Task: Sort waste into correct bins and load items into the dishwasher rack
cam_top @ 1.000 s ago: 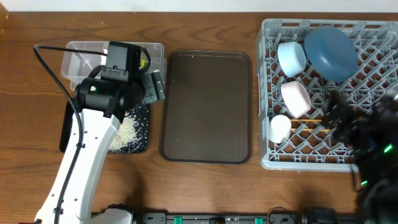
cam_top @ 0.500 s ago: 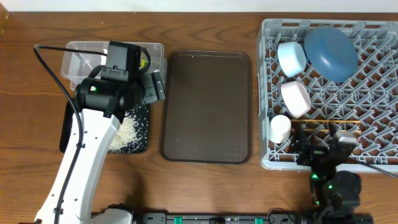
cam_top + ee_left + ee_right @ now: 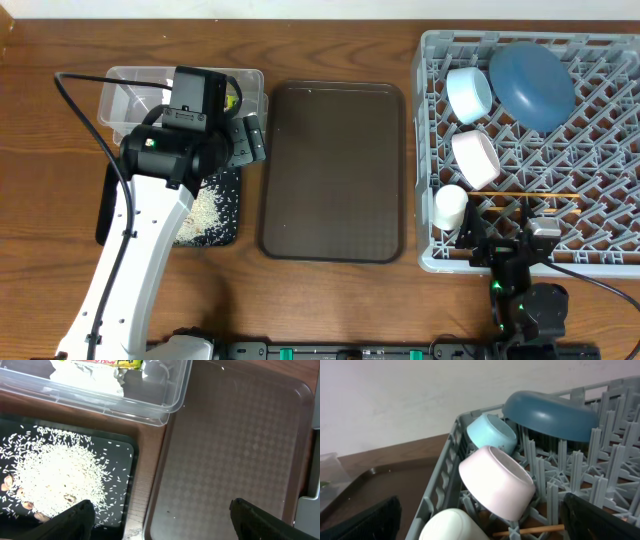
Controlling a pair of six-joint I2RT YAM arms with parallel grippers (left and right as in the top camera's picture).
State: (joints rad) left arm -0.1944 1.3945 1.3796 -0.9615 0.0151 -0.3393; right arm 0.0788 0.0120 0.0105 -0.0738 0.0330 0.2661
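Spreading wide, our left hand (image 3: pixel 160 510) holds nothing, its two tips sitting at the lower corners of the wrist view. It hangs over the seam where the black tray (image 3: pixel 120 444) meets the brown tray (image 3: pixel 235 450). Just under it to the left, the rice (image 3: pixel 55 480) lies heaped in the black tray, with stray grains scattered toward the tray's edges. Beyond that tray stands the tub (image 3: pixel 170 391), touching or nearly touching it; inside we see the wrapper (image 3: pixel 107 362) lying on the tissue (image 3: pixel 82 379). The brown tray is bare and lies flat on the worktop (image 3: pixel 50 40) between the bins and the rack (image 3: pixel 445 480).

Our right hand (image 3: pixel 481 502) is also spread wide and grips nothing. From overhead it sits at the rack's near edge, just right of the cup (image 3: pixel 450 525), facing into the rack. The cup stands closest, near the rack's front left. Behind it the white bowl (image 3: pixel 495 482) rests tilted among the pegs, and behind that the blue bowl (image 3: pixel 492 435) lies on its side. The plate (image 3: pixel 550 410) leans at the back, to the right of the blue bowl. The chopsticks (image 3: pixel 530 193) lie flat across the rack, side by side, to the right of the cup.
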